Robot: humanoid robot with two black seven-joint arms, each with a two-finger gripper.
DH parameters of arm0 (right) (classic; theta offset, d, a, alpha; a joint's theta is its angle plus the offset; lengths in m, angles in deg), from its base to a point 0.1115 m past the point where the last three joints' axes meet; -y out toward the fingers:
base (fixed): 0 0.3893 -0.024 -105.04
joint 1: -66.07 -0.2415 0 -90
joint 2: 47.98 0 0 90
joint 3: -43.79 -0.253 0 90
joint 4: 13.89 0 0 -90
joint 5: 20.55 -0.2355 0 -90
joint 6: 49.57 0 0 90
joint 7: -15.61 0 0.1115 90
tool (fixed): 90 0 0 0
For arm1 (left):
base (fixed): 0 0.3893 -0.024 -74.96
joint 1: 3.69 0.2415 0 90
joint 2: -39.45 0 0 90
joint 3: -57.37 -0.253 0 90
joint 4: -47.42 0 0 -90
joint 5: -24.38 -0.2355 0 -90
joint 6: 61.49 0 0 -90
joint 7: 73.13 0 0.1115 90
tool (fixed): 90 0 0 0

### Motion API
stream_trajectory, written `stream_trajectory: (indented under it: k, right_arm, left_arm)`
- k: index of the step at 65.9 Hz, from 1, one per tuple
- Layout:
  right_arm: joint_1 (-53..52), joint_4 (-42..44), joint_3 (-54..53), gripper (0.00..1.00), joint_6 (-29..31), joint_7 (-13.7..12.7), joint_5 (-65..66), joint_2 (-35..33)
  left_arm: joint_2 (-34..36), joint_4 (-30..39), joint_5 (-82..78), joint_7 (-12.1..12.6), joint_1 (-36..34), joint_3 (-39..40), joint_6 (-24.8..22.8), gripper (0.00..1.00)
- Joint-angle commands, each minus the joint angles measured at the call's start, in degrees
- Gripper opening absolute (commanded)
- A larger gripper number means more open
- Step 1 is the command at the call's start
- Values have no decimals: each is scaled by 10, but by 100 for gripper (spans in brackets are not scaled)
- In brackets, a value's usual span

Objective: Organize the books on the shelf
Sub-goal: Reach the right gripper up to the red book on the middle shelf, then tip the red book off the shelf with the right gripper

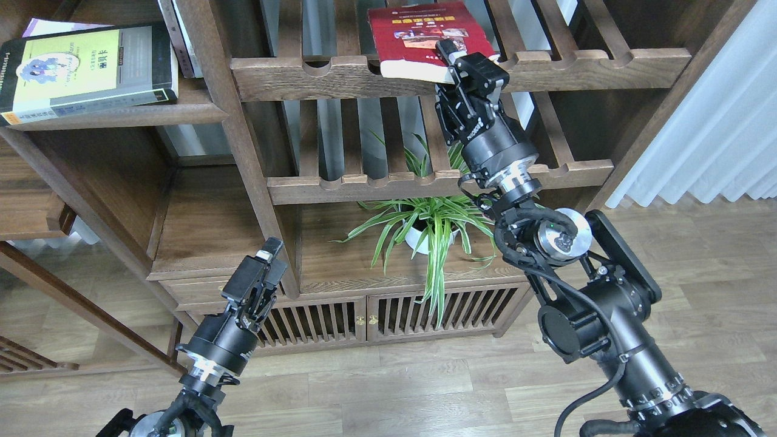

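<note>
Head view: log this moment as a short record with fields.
red book: dark-red paperback lying on the upper slatted rack, front corner overhanging
right hand: closed on that corner
left hand: low, empty, fingers together
yellow-green book: flat on the solid shelf, upper left
plant: below the racks
</note>
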Motion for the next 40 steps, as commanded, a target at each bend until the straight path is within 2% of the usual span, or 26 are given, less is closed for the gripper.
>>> stream_trajectory:
  k: [1, 4, 9, 15, 20, 24, 25, 27, 34, 40]
  right_arm:
    - [3, 2, -2, 9, 7, -1, -5, 0]
    - [5, 2, -3, 6, 8, -4, -13, 0]
    - [6, 1, -3, 5, 16, -6, -27, 0]
    - [7, -2, -3, 5, 34, -9, -40, 0]
    - [17, -7, -2, 5, 60, -21, -49, 0]
    - [29, -15, -1, 5, 83, -40, -59, 0]
    - [44, -26, 0, 5, 108, -67, -69, 0]
    - [55, -31, 0, 5, 122, -84, -72, 0]
    - [86, -47, 3, 5, 162, -115, -76, 0]
    - [110, -56, 5, 5, 183, -121, -76, 0]
  left_arm:
    - [-2, 0, 0, 0, 2, -5, 0, 83]
    - [-2, 0, 0, 1, 2, -10, 0, 89]
    - [-4, 0, 1, -1, 2, -11, 0, 99]
    - [-4, 1, 2, -4, 1, -11, 0, 100]
    - [-4, 2, 2, -4, -1, -11, 0, 100]
    - [-4, 7, 3, -4, -2, -11, 0, 100]
    - [-4, 11, 3, -3, -3, -11, 0, 100]
    - [-4, 13, 3, -3, -3, -11, 0, 100]
    - [-4, 24, 3, -2, -7, -11, 0, 100]
    - [-4, 28, 3, -2, -10, -11, 0, 100]
